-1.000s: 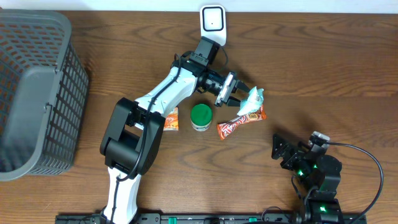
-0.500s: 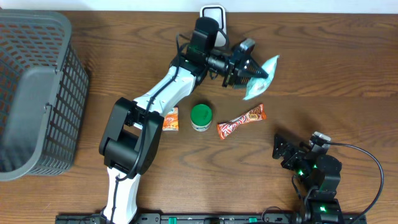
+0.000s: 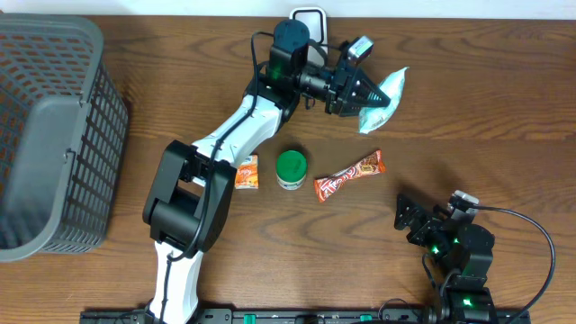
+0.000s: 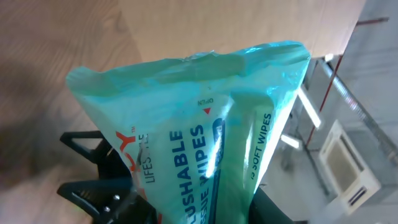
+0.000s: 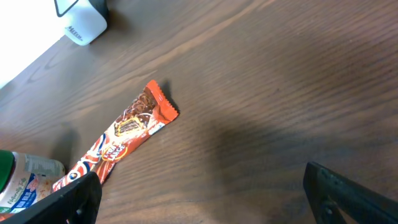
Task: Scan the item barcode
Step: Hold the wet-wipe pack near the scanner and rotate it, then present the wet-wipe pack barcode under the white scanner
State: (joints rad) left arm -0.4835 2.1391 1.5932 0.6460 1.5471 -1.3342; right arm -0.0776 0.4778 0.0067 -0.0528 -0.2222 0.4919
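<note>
My left gripper (image 3: 363, 93) is pinched shut on one end of the wipes pack (image 3: 389, 90), which sticks out past my fingertips, up off the tabletop (image 3: 477, 99). It looks light, squishy and slick, so I'd grip the flat sealed end.

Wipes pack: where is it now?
Overhead, the wipes pack sits in the left gripper, right of the scanner, beyond the candy bar.
</note>
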